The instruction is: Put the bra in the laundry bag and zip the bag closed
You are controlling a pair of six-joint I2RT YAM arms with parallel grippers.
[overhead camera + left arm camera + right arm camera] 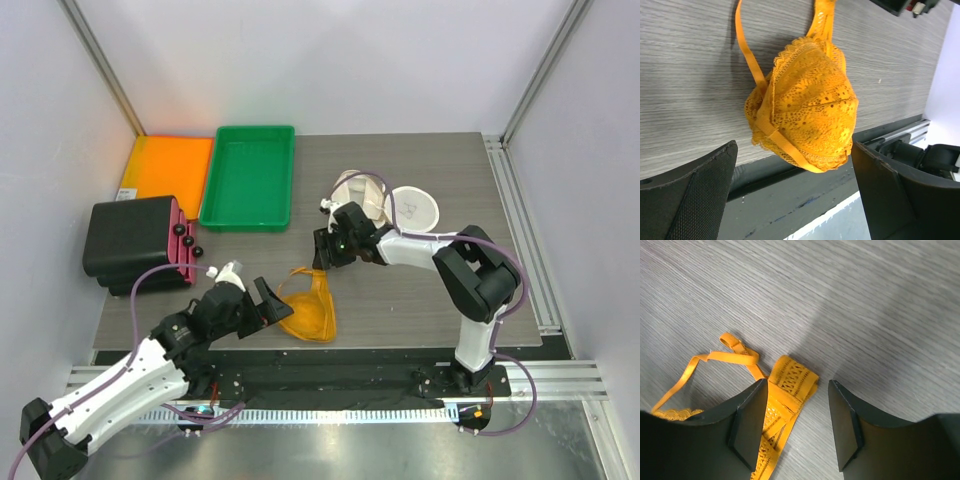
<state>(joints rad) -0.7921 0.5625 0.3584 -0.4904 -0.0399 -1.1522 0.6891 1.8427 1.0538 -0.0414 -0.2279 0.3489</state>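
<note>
At the far left of your desk [420, 300] an orange tray [168, 170] lies at the back corner, with a black case [130, 240] in front of it and a green tray [249, 177] just beside it on the right. None of these lies between the hands and the bra.

Your left hand [268, 303] is low over the near edge, its fingers spread wide and holding nothing. In the left wrist view the lace cup of the bra [810, 105] lies between the two fingers [700, 195], apart from both.

The bra [310, 312] lies bunched on the desk at the near edge, between the two hands, with its straps running toward the back.

Your right hand [322, 250] points down at the strap end of the bra. Its fingers are moderately open and grip nothing. In the right wrist view the patterned band [790, 377] lies in the gap, partly under the left finger [750, 415]; you cannot tell whether they touch.

The laundry bag [413, 210] is further back and to the right, behind the right arm and well apart from the bra. Its round lid panel faces up.
</note>
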